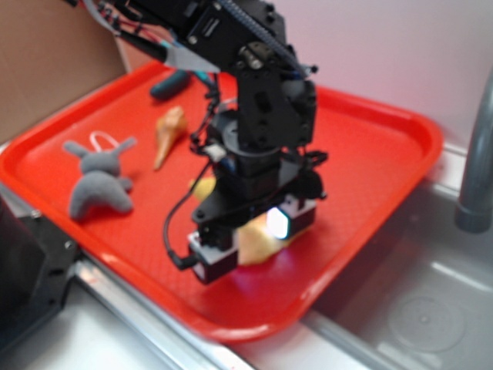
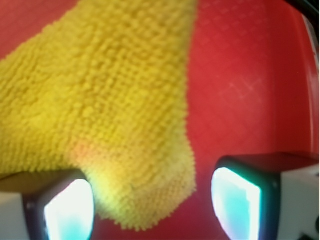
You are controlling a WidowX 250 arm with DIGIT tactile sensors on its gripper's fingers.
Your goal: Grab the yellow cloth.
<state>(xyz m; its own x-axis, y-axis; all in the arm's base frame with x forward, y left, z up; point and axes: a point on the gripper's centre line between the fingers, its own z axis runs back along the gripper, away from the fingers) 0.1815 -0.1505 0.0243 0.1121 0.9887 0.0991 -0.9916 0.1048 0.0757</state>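
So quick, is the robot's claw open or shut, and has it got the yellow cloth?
Gripper: open, low over the yellow cloth, a corner between its fingers, not yet pinched.

The arm reaches in from eleven o'clock, its wrist bent straight down. The gripper (image 1: 254, 239) hangs low with jaws spread apart, glowing pads (image 2: 235, 207) facing each other.

Red tray (image 1: 385, 139) — yellow cloth (image 2: 100, 100) (plush (image 1: 98, 185), shell (image 1: 169, 132))
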